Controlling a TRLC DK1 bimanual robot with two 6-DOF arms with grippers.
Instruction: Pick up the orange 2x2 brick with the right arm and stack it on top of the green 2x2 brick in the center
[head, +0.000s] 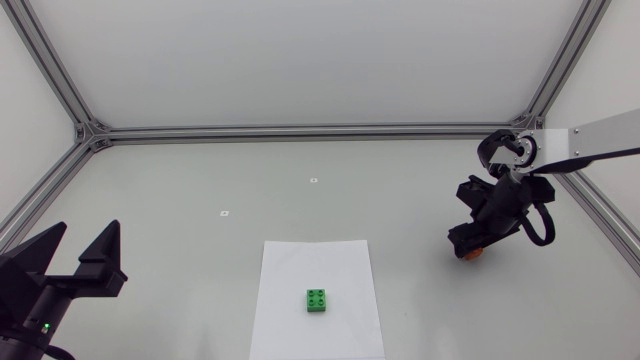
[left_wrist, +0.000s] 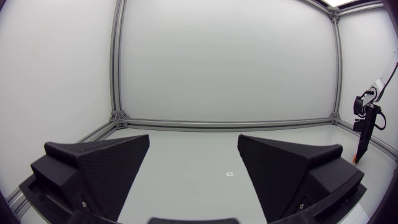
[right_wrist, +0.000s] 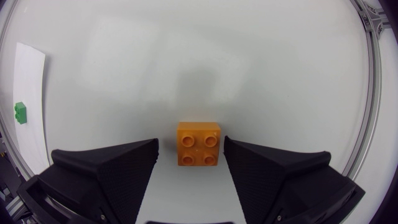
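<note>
One orange brick (right_wrist: 198, 144); one green brick (head: 318, 300).

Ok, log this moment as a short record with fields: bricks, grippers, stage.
right gripper: open, straddling the orange brick, not clamped
orange brick: on the table, studs up
green brick: on the white sheet, centre, nothing stacked on it
left gripper: open, empty
stage: grasp not yet made

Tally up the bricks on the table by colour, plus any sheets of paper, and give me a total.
Orange 2x2 brick: 1
Green 2x2 brick: 1
White paper sheet: 1
Total: 3
</note>
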